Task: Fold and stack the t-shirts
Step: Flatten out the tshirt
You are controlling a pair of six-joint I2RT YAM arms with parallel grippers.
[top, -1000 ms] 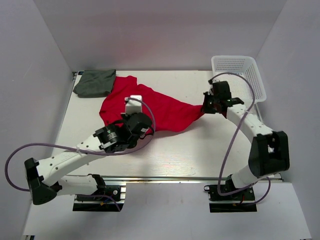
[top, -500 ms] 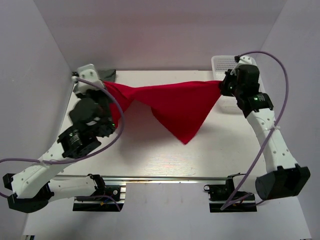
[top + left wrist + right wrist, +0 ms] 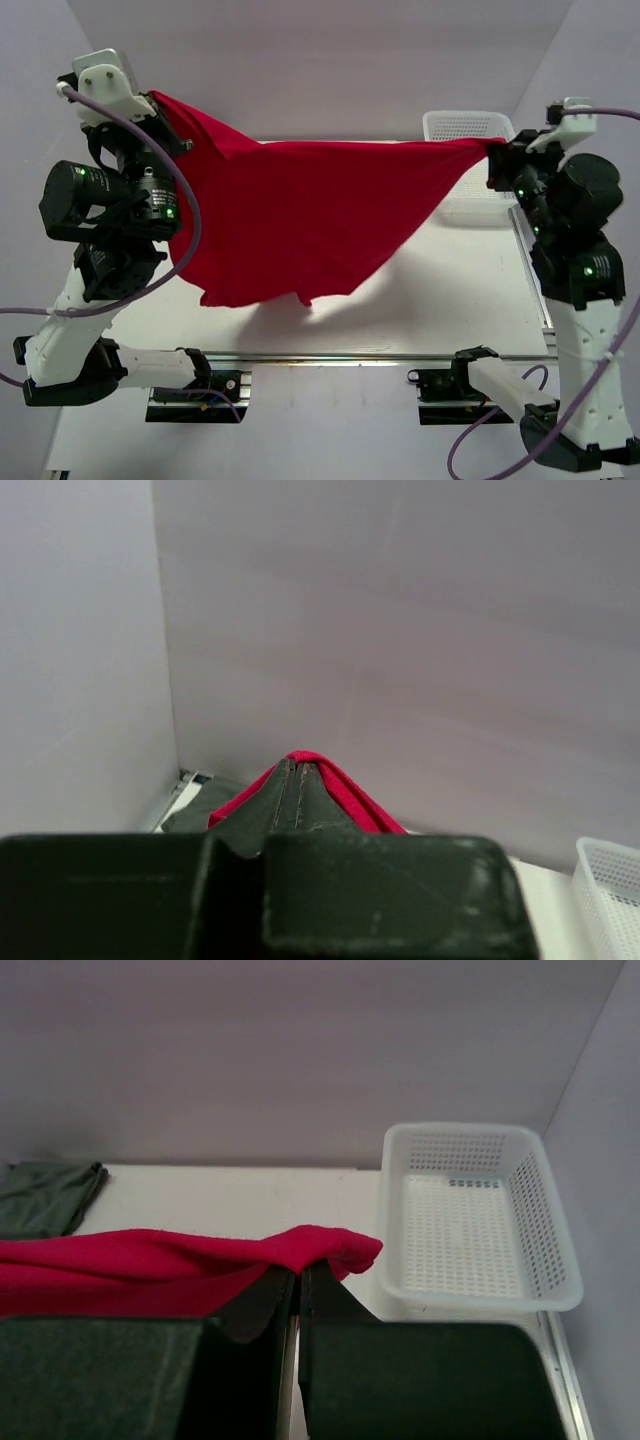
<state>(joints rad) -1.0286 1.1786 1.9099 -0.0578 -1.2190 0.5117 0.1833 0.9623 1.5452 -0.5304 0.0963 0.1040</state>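
Overhead, the red t-shirt (image 3: 300, 220) hangs spread as a wide sheet between the two arms, above the table (image 3: 450, 290). The left gripper (image 3: 165, 120) is clenched on the shirt's upper left corner, high over the far left of the table. The right gripper (image 3: 495, 155) grasps the opposite corner, just in front of the white mesh basket (image 3: 470, 125) at the far right. The top edge of the cloth runs nearly taut from one gripper to the other. The lower edge hangs clear of the table.

Left wrist view: the jaws are closed together, with a fold of the red t-shirt (image 3: 350, 795) wrapped over their tips. The grey-green t-shirt (image 3: 210, 808) lies on the table in the far left corner, below and beyond the jaws. A corner of the basket (image 3: 610, 880) shows at the right edge.

Right wrist view: the jaws are pressed shut on a bunched edge of the red t-shirt (image 3: 150, 1255), which trails off to the left. The basket (image 3: 460, 1130) stands just beyond, to the right. The grey-green t-shirt (image 3: 45, 1195) lies flat at the far left, well apart from the basket.
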